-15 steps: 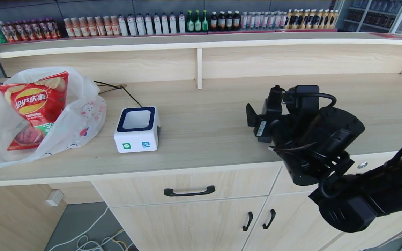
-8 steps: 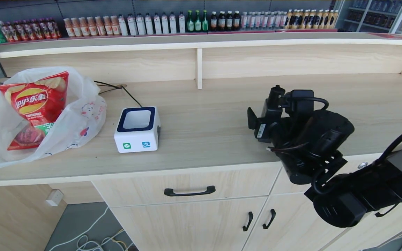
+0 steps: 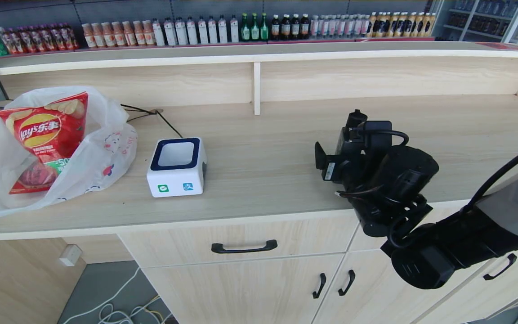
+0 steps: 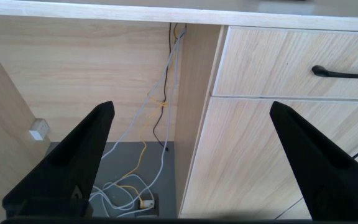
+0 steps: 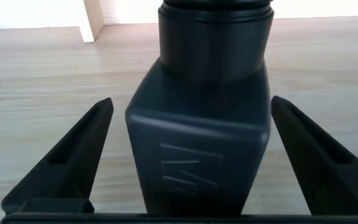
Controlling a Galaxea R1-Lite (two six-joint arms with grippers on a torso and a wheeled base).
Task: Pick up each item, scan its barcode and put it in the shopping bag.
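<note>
The right gripper (image 5: 191, 102) is over the right part of the counter (image 3: 263, 171). Its fingers (image 5: 73, 162) are spread wide, one on each side of a dark bottle (image 5: 197, 155). A gap of bare wood shows between each finger and the bottle, so the gripper has no hold of it. The bottle has a black cap and square shoulders, and it seems to stand upright on the counter. It is well apart from the scanner (image 3: 177, 167), on that box's right side.

The scanner is a white box with a dark blue frame on top, and it sits near the middle of the counter. Just beside it, to the left, lies the thin white bag (image 3: 106, 153). A red pack of chips (image 3: 43, 135) is already inside the bag, with its top end sticking out of the mouth.

The left gripper (image 4: 191, 106) is low, in front of the cabinet (image 4: 291, 62) under the counter. Its two fingers are also wide apart and nothing is between them. Beyond them some cables (image 4: 148, 180) hang down to the floor.

Behind the counter, a shelf carries a long row of drinks (image 3: 241, 27).
</note>
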